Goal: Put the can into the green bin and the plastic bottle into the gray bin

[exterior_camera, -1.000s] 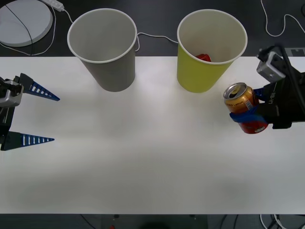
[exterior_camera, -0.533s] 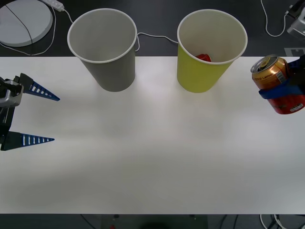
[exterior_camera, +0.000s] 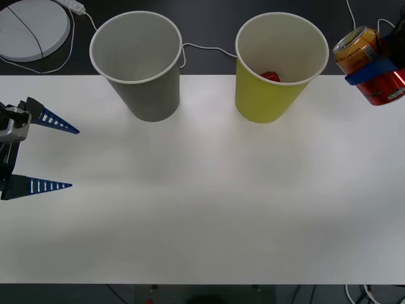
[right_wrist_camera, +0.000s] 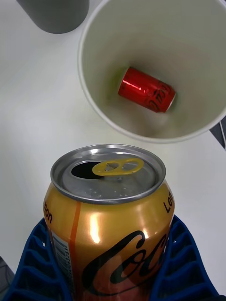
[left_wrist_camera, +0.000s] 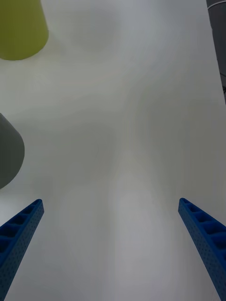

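Presently the right claw (exterior_camera: pixel 374 63) clamps the can (exterior_camera: pixel 369 65), raised beside the green bin (exterior_camera: pixel 278 95), not over it; early release would miss. Left claw (exterior_camera: pixel 35 152) idles wide at the bench's (exterior_camera: pixel 202 209) edge.

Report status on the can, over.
Right gripper shut on gold-topped can, raised beside green bin. Left gripper open, idle. Red can already inside.

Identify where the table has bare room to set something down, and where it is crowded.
Bare: the white table in front of both bins, between left gripper and its right edge. Crowded: the far edge, holding gray bin and green bin.
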Controlling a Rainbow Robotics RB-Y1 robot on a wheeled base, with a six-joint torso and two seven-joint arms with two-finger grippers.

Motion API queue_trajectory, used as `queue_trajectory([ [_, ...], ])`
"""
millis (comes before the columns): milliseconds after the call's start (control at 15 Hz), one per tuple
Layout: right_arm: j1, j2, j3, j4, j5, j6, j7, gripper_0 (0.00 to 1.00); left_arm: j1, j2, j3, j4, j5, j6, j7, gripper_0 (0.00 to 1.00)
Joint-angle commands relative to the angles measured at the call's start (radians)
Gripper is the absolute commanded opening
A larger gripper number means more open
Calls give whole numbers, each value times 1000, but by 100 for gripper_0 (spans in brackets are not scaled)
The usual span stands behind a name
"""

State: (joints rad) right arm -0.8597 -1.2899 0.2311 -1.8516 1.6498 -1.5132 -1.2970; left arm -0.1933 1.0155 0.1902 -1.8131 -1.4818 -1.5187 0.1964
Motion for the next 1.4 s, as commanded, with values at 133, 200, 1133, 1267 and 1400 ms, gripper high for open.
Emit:
queue_trajectory([
  [133, -205, 89, 174, 175, 84, -2, 1, 0, 0, 0, 0, 0, 0, 0, 0, 100],
  [200, -262, 121, 220, 239, 101, -2, 10, 0, 0, 0, 0, 0, 0, 0, 0, 100],
  [1133, -496, 483, 332, 618, 407, 21, 47, 0, 0, 0, 0, 0, 0, 0, 0, 100],
  [1267, -496, 486, 332, 617, 398, 22, 48, 5, 0, 0, 0, 0, 0, 0, 0, 100],
  [1400, -496, 485, 330, 617, 397, 30, 70, 64, 0, 0, 0, 0, 0, 0, 0, 100],
])
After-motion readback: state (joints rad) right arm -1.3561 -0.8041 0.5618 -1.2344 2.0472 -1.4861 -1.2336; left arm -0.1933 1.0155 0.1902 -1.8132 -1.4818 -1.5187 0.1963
